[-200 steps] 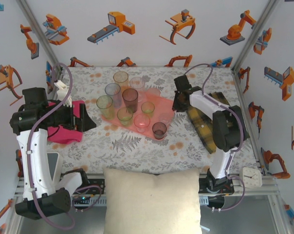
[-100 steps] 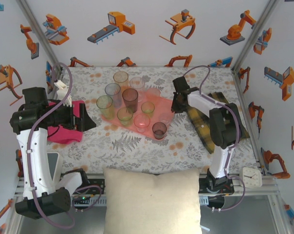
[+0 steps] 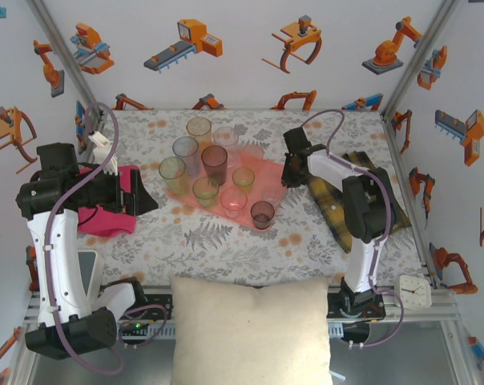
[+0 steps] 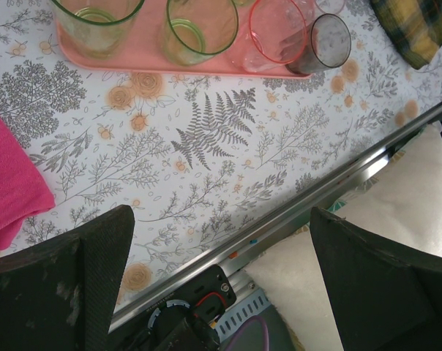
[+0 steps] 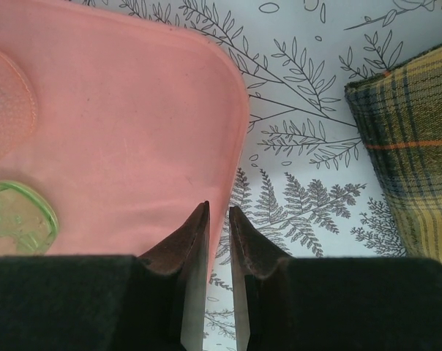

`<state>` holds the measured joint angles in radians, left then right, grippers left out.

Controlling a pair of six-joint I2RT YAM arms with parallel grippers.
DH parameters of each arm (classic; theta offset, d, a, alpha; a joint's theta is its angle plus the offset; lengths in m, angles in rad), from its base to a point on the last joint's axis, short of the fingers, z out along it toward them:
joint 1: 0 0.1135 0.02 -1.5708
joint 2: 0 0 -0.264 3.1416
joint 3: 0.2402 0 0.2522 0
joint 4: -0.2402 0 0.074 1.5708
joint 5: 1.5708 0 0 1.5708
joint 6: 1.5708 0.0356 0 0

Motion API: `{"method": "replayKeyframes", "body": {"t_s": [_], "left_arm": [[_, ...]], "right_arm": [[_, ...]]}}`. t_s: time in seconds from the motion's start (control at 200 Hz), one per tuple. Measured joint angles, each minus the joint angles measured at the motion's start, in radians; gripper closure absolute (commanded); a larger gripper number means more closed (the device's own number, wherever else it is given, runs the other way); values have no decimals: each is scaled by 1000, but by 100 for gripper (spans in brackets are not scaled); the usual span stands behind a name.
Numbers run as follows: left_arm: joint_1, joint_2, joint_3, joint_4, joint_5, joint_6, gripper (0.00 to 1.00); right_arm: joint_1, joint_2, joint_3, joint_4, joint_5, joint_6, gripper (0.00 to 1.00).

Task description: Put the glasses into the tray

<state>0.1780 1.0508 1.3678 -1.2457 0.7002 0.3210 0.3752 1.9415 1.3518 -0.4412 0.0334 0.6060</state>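
**Since the glasses are light and smooth, the grip should be gentle**

Although they look like glass, the glasses (image 3: 214, 158) seem to be thin tinted plastic. I judge them light, a little flexible at the rim, and slippery for hard fingers. A strong squeeze could deform one or make it jump out. The best hold is probably on the wall just below the rim, with one finger inside and one outside, or around the whole body with wide jaws.

Most stand upright on the tray (image 3: 262, 170). An amber one (image 3: 199, 127) stands on the tray, at its far left corner. A smoky one (image 3: 262, 213) is at the near edge; on or off the tray, I cannot tell.

The right gripper (image 5: 217, 213) is narrow and sits astride the tray's right rim; whether it pinches the rim I cannot tell. The left gripper (image 4: 219, 219) is wide and empty, near the magenta cloth (image 4: 9, 183).
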Motion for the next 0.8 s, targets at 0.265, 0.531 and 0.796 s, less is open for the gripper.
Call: {"method": "replayKeyframes", "body": {"t_s": [0.265,0.531,0.796], "left_arm": [[0,1,0,0,0,0,3],[0,1,0,0,0,0,3],[0,1,0,0,0,0,3]], "right_arm": [[0,2,-14,13,0,6,80],[0,4,-31,21,-11,14,82],[0,4,-37,28,-17,24,92]]}}
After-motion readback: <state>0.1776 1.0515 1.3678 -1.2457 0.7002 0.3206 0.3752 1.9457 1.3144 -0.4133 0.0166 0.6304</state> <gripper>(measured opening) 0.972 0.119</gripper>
